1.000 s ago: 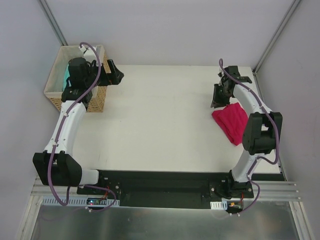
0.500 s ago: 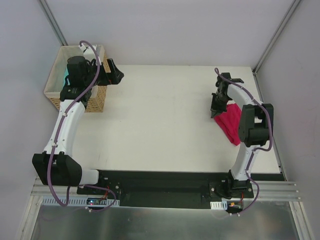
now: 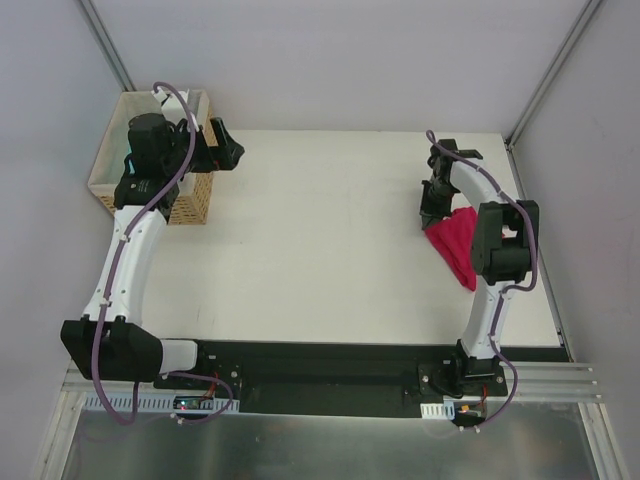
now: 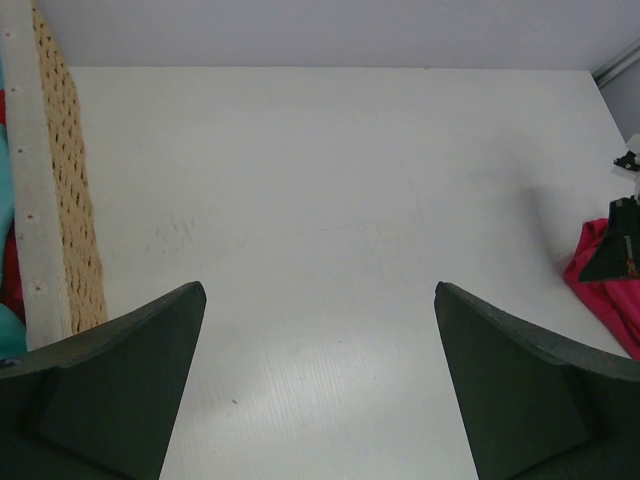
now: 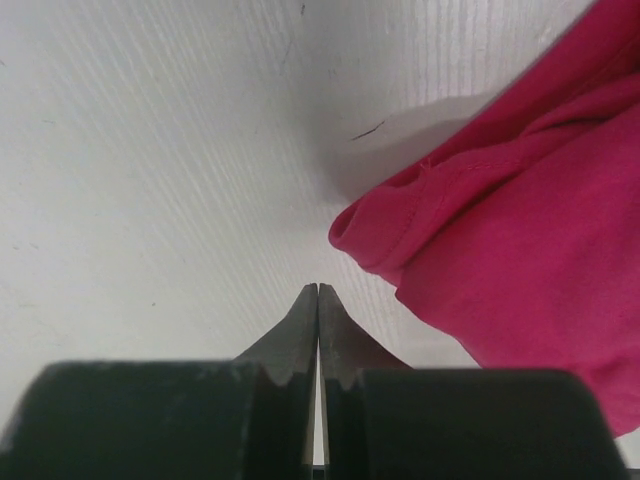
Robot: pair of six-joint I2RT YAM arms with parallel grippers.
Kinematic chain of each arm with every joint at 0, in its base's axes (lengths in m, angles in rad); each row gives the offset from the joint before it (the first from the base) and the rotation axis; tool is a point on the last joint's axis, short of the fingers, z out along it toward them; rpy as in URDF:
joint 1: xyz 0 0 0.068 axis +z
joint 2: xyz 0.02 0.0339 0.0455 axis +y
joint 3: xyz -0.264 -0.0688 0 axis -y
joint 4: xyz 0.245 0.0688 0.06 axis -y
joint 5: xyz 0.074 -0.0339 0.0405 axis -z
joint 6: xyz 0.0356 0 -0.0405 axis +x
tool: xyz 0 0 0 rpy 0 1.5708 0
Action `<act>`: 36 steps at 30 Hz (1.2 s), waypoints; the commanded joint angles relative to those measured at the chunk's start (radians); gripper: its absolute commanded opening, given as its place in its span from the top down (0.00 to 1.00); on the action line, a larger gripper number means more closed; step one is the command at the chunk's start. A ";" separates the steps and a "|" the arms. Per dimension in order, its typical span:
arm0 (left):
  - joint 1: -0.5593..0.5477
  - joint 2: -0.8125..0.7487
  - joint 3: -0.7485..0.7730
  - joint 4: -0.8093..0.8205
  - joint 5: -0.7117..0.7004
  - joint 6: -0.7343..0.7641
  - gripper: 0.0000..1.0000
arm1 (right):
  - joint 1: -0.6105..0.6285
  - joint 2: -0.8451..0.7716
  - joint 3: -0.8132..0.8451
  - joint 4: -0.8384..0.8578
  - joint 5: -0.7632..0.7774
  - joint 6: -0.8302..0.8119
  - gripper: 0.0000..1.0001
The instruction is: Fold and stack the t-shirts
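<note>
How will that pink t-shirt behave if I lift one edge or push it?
Likely floppy: the pink t-shirt lies in soft rolled folds, so a lifted edge should drape and unfold. Pushed, it would probably bunch up rather than slide whole; its hem beside the shut right tool already curls. Thin fabric, so probably light.

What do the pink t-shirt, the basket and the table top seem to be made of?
Pink t-shirt: soft matte knit, probably cotton; it lies in loose folds with a stitched hem.
Basket: tan woven wicker or similar; its wall shows an open weave.
Table top: hard, white, matte, with fine parallel lines; laminate or painted board, I cannot tell.
</note>
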 commanded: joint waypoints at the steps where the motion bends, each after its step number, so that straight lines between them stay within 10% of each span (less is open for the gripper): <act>1: 0.009 -0.072 0.032 -0.009 -0.039 0.036 0.01 | 0.009 0.032 0.056 -0.090 0.063 0.018 0.99; 36: 0.009 -0.083 0.079 -0.063 -0.019 0.003 0.01 | -0.043 0.218 0.219 -0.217 0.132 0.034 0.99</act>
